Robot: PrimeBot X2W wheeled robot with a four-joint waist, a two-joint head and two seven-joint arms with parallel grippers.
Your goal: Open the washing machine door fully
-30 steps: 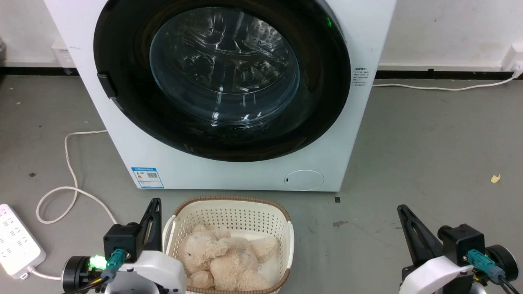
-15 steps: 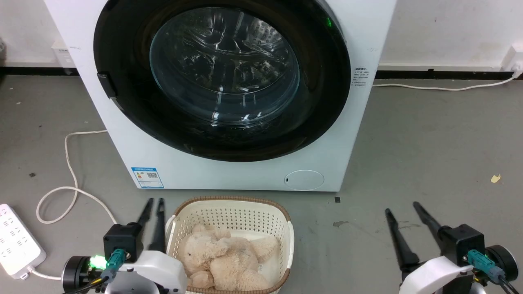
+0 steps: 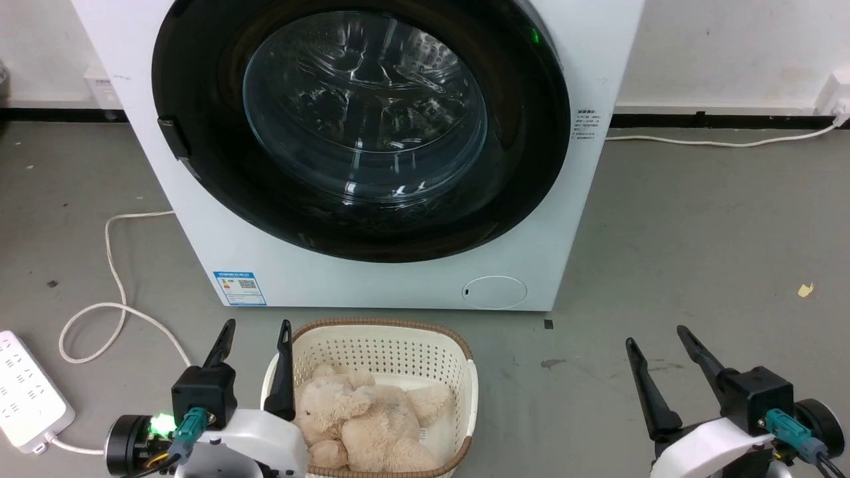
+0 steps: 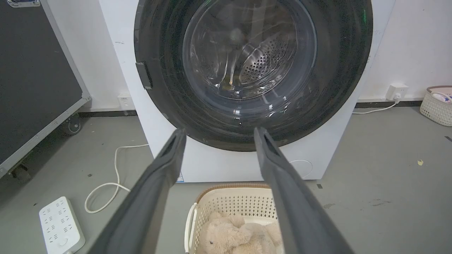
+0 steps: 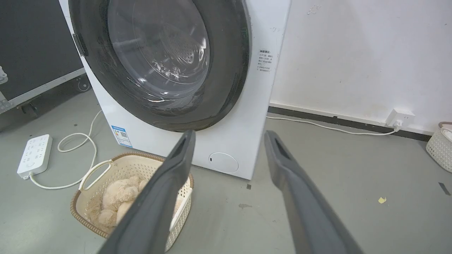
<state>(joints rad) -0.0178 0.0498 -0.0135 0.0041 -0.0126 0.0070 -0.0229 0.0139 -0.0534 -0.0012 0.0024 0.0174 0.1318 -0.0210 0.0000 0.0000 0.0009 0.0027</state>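
Note:
The white washing machine (image 3: 372,279) stands ahead on the grey floor. Its round glossy black washing machine door (image 3: 524,172) lies closed flat against the front, with the clear glass bowl (image 3: 364,106) at its centre and a small black tab (image 3: 174,138) on its left rim. The same door (image 4: 339,77) fills the top of the left wrist view and shows obliquely (image 5: 226,70) in the right wrist view. My left gripper (image 3: 255,330) is open, low at the left by the basket. My right gripper (image 3: 657,334) is open, low at the right over bare floor. Both are well short of the door.
A cream basket (image 3: 378,345) holding a plush bear (image 3: 372,418) sits on the floor right in front of the machine. A white power strip (image 3: 26,392) and looping cable (image 3: 113,265) lie at the left. A black wheeled case (image 4: 35,77) stands left; another basket (image 4: 438,106) far right.
Both grippers went from shut to open over the last second; the left fingers spread further in the last half second. The arms stayed low and the door did not move.

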